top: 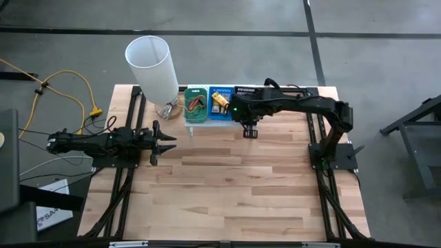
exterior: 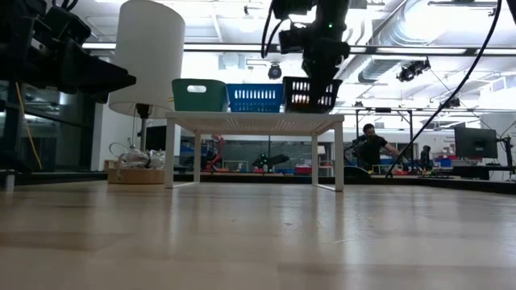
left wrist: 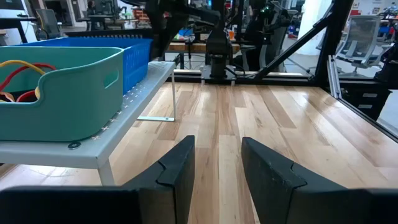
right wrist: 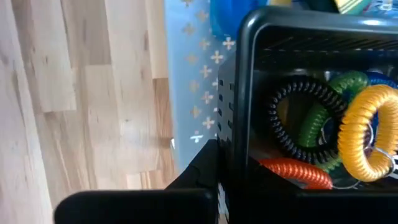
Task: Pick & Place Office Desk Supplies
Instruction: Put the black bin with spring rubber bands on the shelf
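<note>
A black tray (right wrist: pixel 249 56) holds coiled rings: yellow (right wrist: pixel 368 134), black (right wrist: pixel 292 109), green (right wrist: pixel 323 118) and orange (right wrist: pixel 292 171). In the low view the black tray (exterior: pixel 312 94) is at the right end of the white perforated shelf (exterior: pixel 258 119), beside a blue tray (exterior: pixel 255 97) and a green tray (exterior: pixel 198 94). My right gripper (exterior: pixel 319 68) comes down on it from above and is shut on it. The green tray (top: pixel 196 103) holds red and yellow cables; the blue tray (top: pixel 219 102) holds yellow blocks. My left gripper (top: pixel 164 141) waits open at the table's left. My right gripper (right wrist: pixel 227 158) holds the black tray by its side wall (right wrist: pixel 239 118), from above, pointing down. One finger (right wrist: pixel 199 171) is outside the wall; the other is hidden by the wall. Whether the tray's bottom rests on the shelf or is just clear of it, I cannot tell.
A white cylindrical lamp (top: pixel 151 65) stands at the far left corner, by the shelf's left end. The shelf stands on thin legs (exterior: pixel 339 153) along the far edge. Bare wooden table (top: pixel 234 186) spreads in front of it. People and desks are in the room behind.
</note>
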Controlling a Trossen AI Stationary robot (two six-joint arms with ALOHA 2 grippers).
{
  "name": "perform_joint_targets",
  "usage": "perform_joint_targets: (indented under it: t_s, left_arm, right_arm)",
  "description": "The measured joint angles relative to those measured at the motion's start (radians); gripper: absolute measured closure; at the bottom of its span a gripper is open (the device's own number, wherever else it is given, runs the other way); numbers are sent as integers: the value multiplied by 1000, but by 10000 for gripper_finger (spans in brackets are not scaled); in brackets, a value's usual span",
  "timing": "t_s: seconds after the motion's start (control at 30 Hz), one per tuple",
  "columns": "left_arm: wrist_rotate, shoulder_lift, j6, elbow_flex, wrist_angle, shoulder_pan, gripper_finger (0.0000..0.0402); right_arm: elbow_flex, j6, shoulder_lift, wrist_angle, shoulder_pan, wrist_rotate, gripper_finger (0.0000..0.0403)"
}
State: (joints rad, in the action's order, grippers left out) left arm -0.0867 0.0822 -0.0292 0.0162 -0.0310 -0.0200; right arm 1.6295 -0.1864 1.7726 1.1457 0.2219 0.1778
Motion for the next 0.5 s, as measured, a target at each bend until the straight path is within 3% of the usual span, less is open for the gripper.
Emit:
perform_joint_targets:
  t_s: [0.5]
  left_arm:
    - [0, 0, 0, 0, 0, 0, 275]
  right_arm:
    - [0, 28, 22, -17, 24, -47, 400]
